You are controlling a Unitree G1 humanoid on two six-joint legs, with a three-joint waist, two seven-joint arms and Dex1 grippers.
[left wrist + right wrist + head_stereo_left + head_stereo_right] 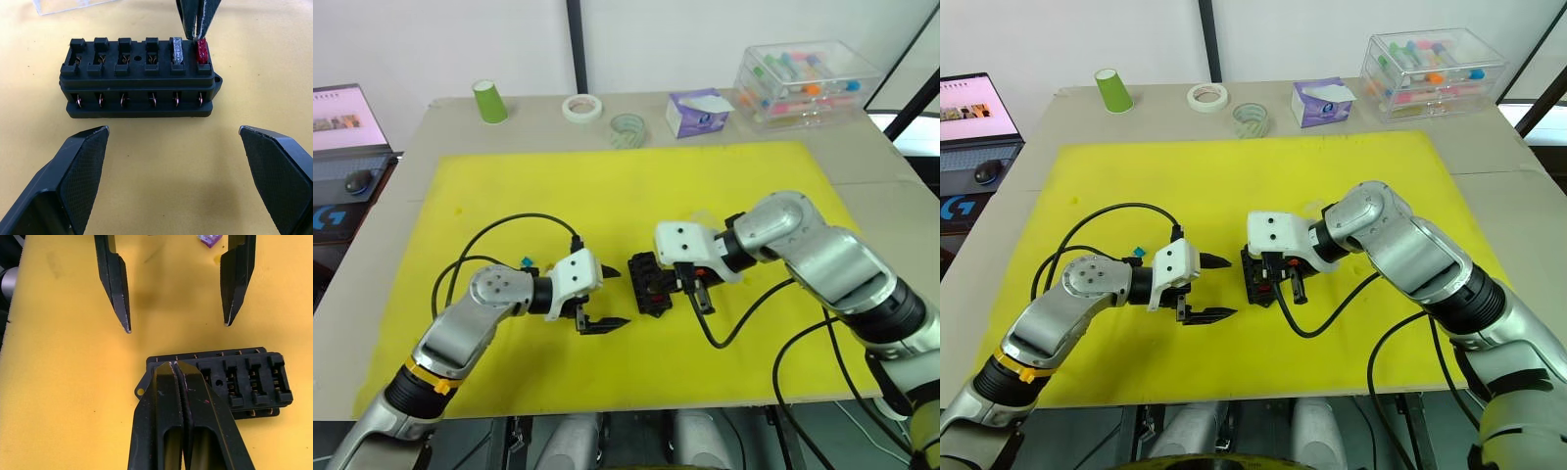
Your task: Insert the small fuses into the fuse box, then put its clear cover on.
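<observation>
Yellow matting (607, 186) covers most of the pale tabletop (421, 147), and near the middle of its near half the small black plastic fuse box (139, 78) is set with its row of slots facing up. Two slots at one end are filled: a grey translucent blade fuse (176, 50) and, in the end slot, a red translucent blade fuse (201, 50); the other four slots are seen empty.

The step in hand is judged to be the seating of the red fuse. The right hand (198, 22) is clenched, its two black fingertips pressed together directly over the red fuse and touching its top; whether the fuse is pinched or only pushed cannot be told. For this to be done well, pressure should be kept straight down along the slot until the red top sits level with the grey one, with no sideways lean that could tip the box. The box could be steadied by the other hand if it begins to rock.

The left hand (604, 298) is spread wide and grasps nothing; it is held just beside the fuse box on the robot's left, fingers aimed at the long side, apart from it. A corner of the clear plastic cover (73, 6) lies beyond the box, towards the robot's right.
</observation>
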